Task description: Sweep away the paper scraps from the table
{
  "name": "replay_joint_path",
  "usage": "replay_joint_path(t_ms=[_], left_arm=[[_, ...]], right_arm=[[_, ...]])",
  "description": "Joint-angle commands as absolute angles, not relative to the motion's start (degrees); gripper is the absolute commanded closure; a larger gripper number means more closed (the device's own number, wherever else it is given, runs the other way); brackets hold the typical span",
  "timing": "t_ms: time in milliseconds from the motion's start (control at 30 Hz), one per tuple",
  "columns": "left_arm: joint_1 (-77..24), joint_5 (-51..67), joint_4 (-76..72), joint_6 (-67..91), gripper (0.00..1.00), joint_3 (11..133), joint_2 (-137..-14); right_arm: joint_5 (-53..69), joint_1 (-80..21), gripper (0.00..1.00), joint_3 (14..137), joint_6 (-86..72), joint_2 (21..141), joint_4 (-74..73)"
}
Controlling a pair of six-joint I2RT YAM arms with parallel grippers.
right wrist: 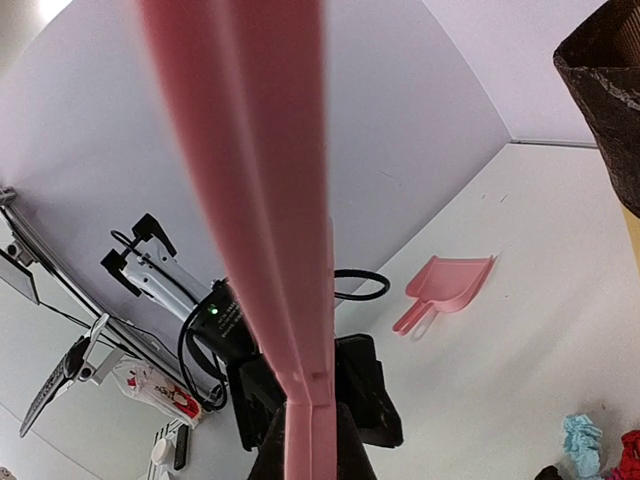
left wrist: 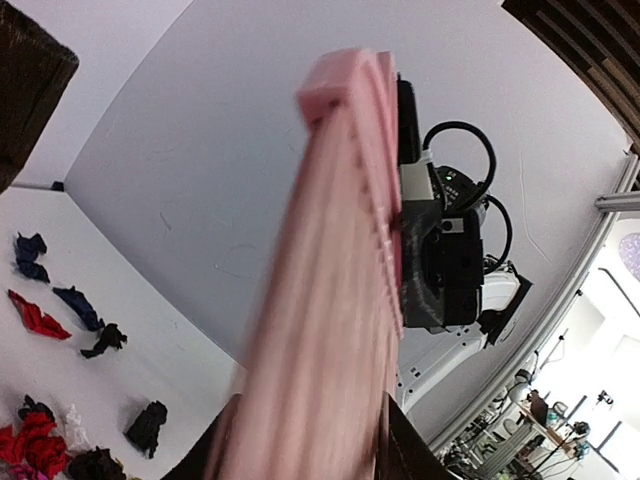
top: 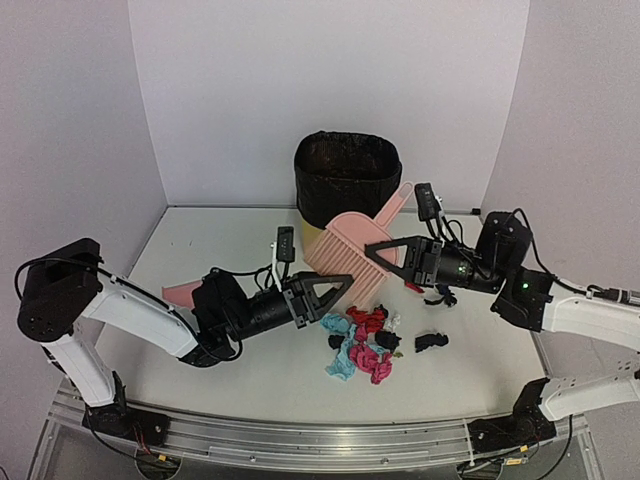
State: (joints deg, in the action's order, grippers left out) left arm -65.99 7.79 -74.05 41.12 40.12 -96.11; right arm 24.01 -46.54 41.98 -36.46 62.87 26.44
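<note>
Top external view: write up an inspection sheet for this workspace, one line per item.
Surface: white table, metal rail along the front.
Job's things: paper scraps in red, blue and black lie bunched mid-table, with a few strays to the right.
Clutter: black-lined bin at the back; a pink dustpan-shaped piece lies behind the left arm.
Grippers: right gripper is shut on the pink tool; left gripper has its jaws astride the tool's lower edge, grip unclear.
Cables: black cable loop on the right arm, off the table.
Surroundings: white walls; nothing else seen.
</note>
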Motion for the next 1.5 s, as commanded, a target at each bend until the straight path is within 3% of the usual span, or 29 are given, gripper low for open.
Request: replay_joint_path(t_ms=[0,67,233,700,867,1067,1267,1467], left_arm=[[-64.41,12.98,-91.38,46.65,0.81,42.7,-99.5],[-63.91,14.28,-94.71,48.57,0.89,42.8,-100.88],[-62.82,17.64,-101.19,51.4,0.93,43.01,-103.42],[-62.84,22.0,-101.44,49.45,0.84,44.92,-102.85],[-62.84,22.39,-101.38,48.23,0.74,45.21,-101.8],[-62.81,21.09,-101.44,47.24,0.7,44.86,-100.64],[-62.82,25.87,-101.36,46.93,0.82,48.56,-101.78],[-62.84,28.68,-101.27,45.02,1.0,49.56,-101.71]], right_arm=[[25.89,-46.46,1.0,41.42,-37.48,62.79,31.11],[25.59,-46.47,1.0,40.98,-37.39,62.49,31.14],[24.15,-46.48,1.0,39.83,-36.78,62.23,31.03],[22.01,-46.49,1.0,38.89,-33.77,63.3,29.6],[21.88,-46.49,1.0,38.27,-33.3,62.6,29.16],[22.83,-46.48,1.0,38.18,-32.76,61.88,28.78],[25.04,-46.47,1.0,39.19,-33.74,63.27,28.71],[25.14,-46.46,1.0,39.23,-34.28,63.48,28.67]])
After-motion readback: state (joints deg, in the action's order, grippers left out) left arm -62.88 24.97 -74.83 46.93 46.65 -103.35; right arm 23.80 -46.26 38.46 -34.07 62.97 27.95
